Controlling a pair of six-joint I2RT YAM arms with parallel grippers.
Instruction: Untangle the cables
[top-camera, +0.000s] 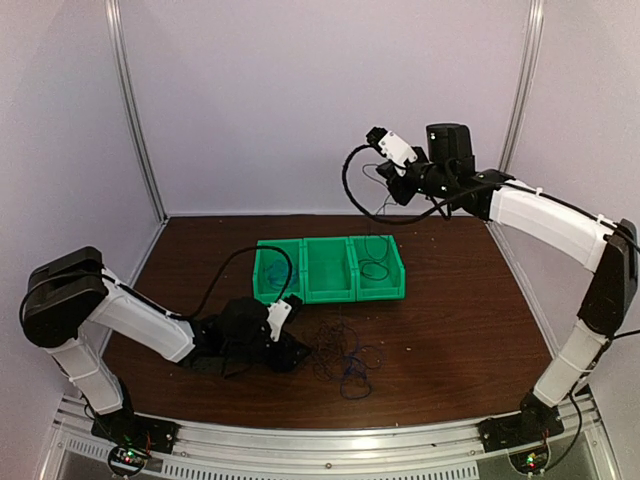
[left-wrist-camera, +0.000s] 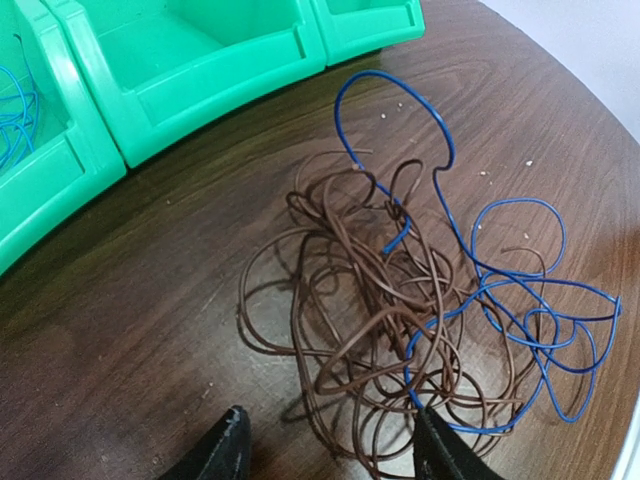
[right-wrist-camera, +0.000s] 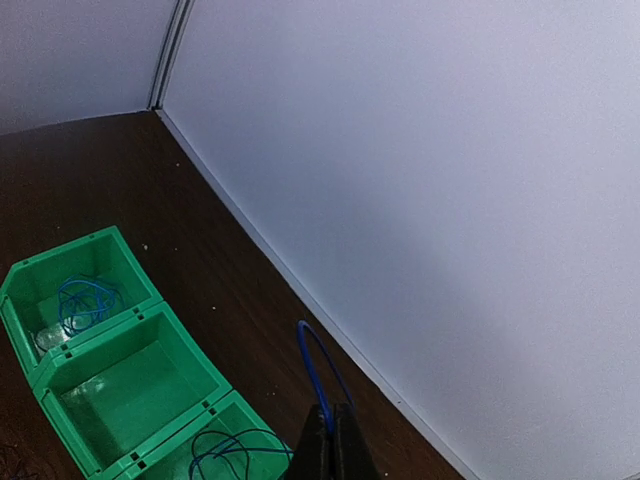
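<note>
My right gripper (right-wrist-camera: 333, 428), bottom centre, pinches a blue wire (right-wrist-camera: 312, 365) above the green bins (right-wrist-camera: 130, 385); my left gripper (left-wrist-camera: 335, 448) gapes just below the cables (left-wrist-camera: 370, 300) mid-frame. I'd lower slowly, wire taut.

Loose heap of thin cables (left-wrist-camera: 400, 320) on the worktop (left-wrist-camera: 120, 330), just in front of the green bins (left-wrist-camera: 200, 90). Mostly brown wire (left-wrist-camera: 340, 290) in many overlapping loops. Threaded through its right side, one blue wire (left-wrist-camera: 452, 145), arching up above the heap. Apart from these, a blue coil (right-wrist-camera: 85, 300) in the left-hand bin. Also a blue strand (right-wrist-camera: 305, 360), pinched in the right end effector (right-wrist-camera: 330, 425), with blue loops in the right-hand bin below.
</note>
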